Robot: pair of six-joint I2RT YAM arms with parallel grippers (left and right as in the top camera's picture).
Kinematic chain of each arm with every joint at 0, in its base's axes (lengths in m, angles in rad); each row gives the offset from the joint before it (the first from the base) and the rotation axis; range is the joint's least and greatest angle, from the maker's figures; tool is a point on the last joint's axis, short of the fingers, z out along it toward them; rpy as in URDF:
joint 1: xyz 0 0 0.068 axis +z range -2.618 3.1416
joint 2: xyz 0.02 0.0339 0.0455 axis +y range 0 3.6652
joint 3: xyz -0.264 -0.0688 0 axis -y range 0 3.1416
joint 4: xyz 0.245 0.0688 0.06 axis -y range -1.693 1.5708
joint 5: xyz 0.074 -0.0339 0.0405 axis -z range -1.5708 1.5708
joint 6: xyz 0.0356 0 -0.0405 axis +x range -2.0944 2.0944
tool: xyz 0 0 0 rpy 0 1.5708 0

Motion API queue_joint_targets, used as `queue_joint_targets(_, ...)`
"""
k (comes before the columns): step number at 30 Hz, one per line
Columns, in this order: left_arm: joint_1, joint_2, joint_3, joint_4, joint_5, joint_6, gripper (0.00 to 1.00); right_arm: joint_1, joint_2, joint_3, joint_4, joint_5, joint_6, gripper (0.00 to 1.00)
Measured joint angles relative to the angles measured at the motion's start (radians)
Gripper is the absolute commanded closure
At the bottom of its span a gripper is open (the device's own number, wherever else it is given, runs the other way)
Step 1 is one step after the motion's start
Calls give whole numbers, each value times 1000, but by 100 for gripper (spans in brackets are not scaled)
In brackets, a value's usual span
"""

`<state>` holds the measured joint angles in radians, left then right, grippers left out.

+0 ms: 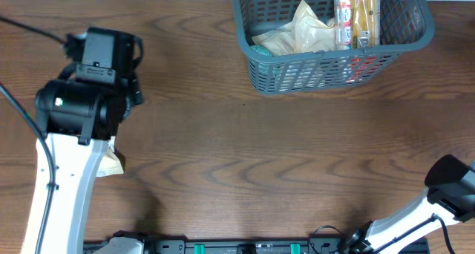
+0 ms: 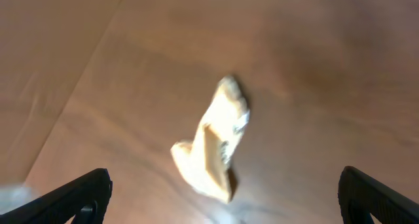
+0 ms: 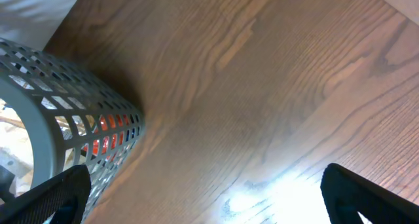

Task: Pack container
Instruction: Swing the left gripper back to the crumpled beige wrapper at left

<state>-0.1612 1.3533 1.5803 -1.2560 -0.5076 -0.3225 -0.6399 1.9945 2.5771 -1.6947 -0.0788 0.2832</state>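
Container of dark grey-blue slotted plastic (image 1: 319,74) stands at the far edge of the brown wooden table (image 1: 245,157), right of centre. The left gripper (image 2: 224,192) hangs wide open and empty above a small tan crumpled packet (image 2: 213,145). Inside the container lie a beige bag (image 1: 306,30) and long snack packets (image 1: 355,12). The right gripper (image 3: 206,185), near the container, is wide open, holding nothing.

A robotics lab bench: the brown wood-grain desk (image 1: 282,150) carries two robot arms. The left arm (image 1: 74,109), white with a black wrist, is by the left edge, and the right arm (image 1: 449,183) is at the near right corner. Black cables (image 1: 30,27) trail from the far left corner, a black rail (image 1: 245,246) with green fittings lines the near edge — and the container (image 1: 319,72) of snack packets (image 1: 308,31) stands at the far edge.
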Motion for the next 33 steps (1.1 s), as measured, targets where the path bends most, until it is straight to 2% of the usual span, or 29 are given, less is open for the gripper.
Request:
queue_joint_targets(3,68,1,-116,24,15,-18,1,0,0,0,0,0,0,1)
queue_joint_targets(8,131,2,-308,164,98,-14,1,0,0,0,0,-1,0,1)
queue_joint_targets(15,185,2,-482,301,264,62,1,0,0,0,0,0,-14,1)
queue_joint_targets(20,295,3,-522,317,353,93,1,0,0,0,0,0,-18,1)
queue_joint_targets(27,509,3,-526,325,521,255,1,0,0,0,0,0,-25,1)
queue_joint_targets(33,636,3,-526,373,576,330,1,0,0,0,0,0,-25,1)
